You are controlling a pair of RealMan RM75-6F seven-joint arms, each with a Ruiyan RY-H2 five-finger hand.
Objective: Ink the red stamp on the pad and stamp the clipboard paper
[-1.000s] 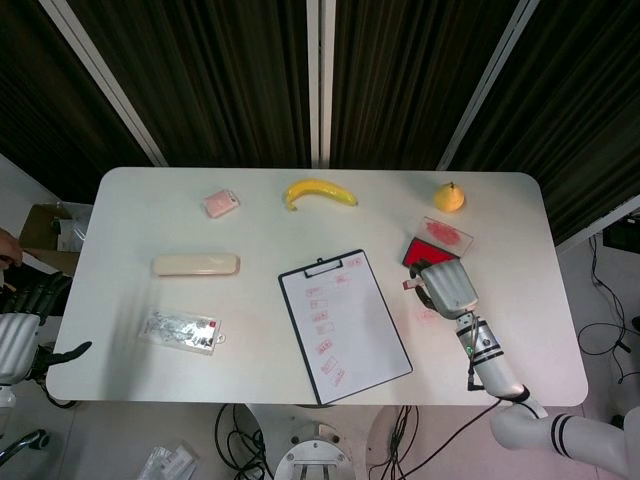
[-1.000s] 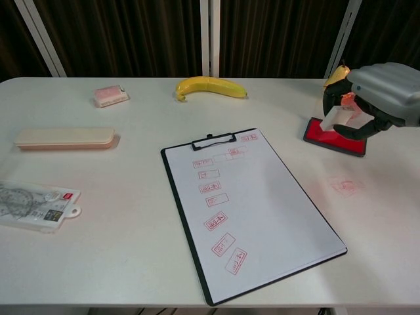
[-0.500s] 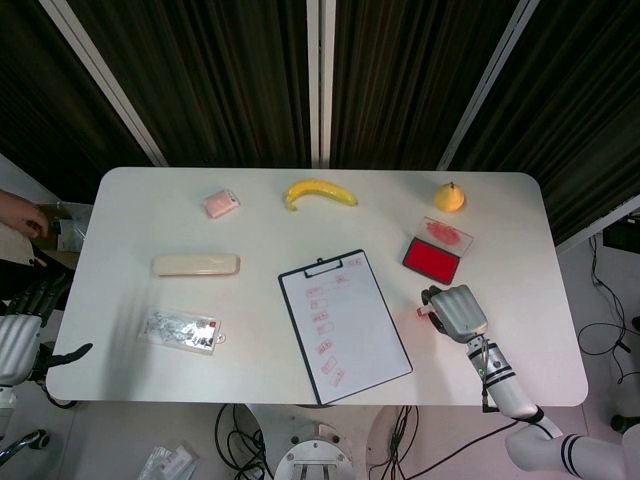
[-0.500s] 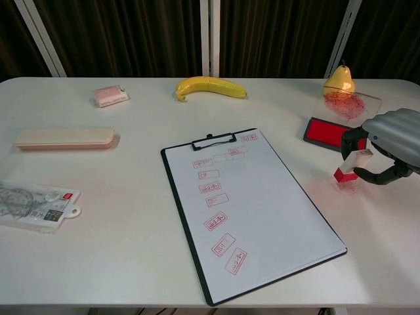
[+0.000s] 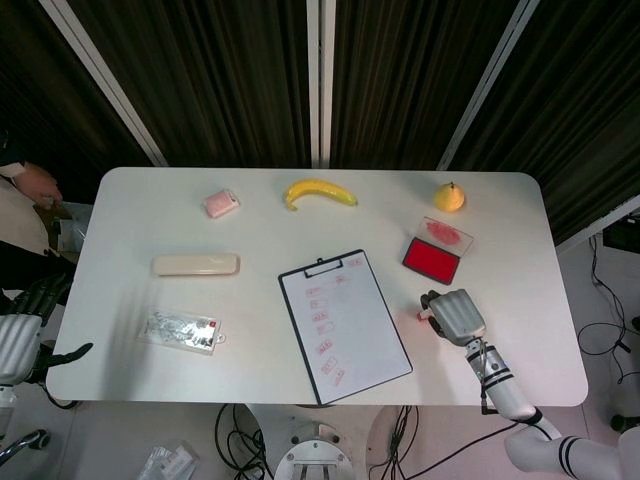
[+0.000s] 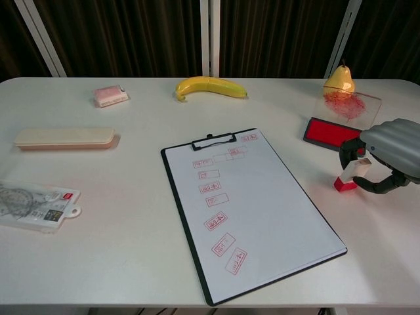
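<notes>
The red stamp stands with its red base on the bare table, just right of the clipboard. My right hand grips its white handle from the right. In the head view the same hand covers most of the stamp. The clipboard paper carries several red prints down its left side. The open red ink pad lies beyond the hand, its clear lid behind it. My left hand hangs off the table's left edge, fingers apart and holding nothing.
A pear stands behind the lid and a banana lies at the back centre. On the left lie a pink eraser, a beige case and a plastic packet. A person stands at the far left.
My right hand has carried the stamp from the ink pad down to the table right of the clipboard. The person at the left edge has moved further into view.
</notes>
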